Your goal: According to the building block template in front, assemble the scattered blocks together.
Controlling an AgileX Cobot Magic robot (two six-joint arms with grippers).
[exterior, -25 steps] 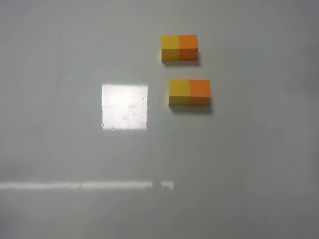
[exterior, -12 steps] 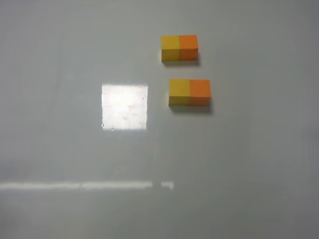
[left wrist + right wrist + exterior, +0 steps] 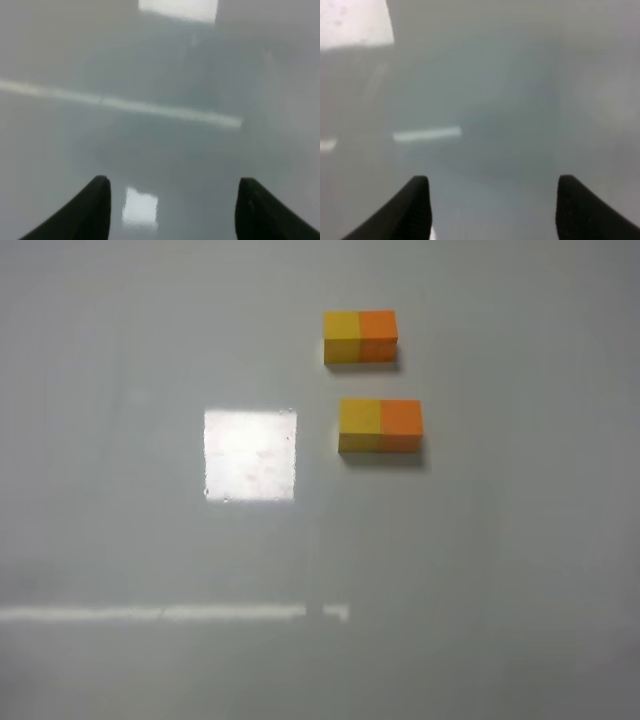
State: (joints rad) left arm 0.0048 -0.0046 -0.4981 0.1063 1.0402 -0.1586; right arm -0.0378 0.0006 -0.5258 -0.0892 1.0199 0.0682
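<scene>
In the exterior high view the building block template, a yellow-and-orange bar, lies at the far side of the grey table. Just in front of it the yellow cube and the orange cube of the scattered blocks sit side by side and touching, yellow on the left. Neither arm shows in that view. My left gripper is open over bare table, with nothing between its dark fingers. My right gripper is open too, over bare table. No block appears in either wrist view.
The glossy grey table carries a bright square reflection left of the blocks and a thin light streak nearer the front.
</scene>
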